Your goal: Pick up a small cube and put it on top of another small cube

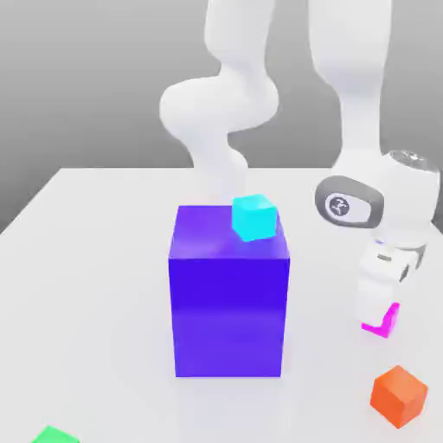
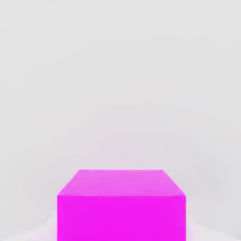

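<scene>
You're looking at the gripper sitting low on the exterior view's right, right over the small magenta cube, with the white hand covering most of it. Only a pink sliver is showing at the hand's lower edge, resting on the white counter. Can't tell if the fingers are clenched or released. In the hand view the magenta cube is sitting close on the counter. The green cube is lying at the bottom edge on the exterior view's left, well apart from the magenta one. A big blue-violet block is standing mid-counter with a cyan cube resting on its top. An orange cube is sitting near the magenta cube.
</scene>
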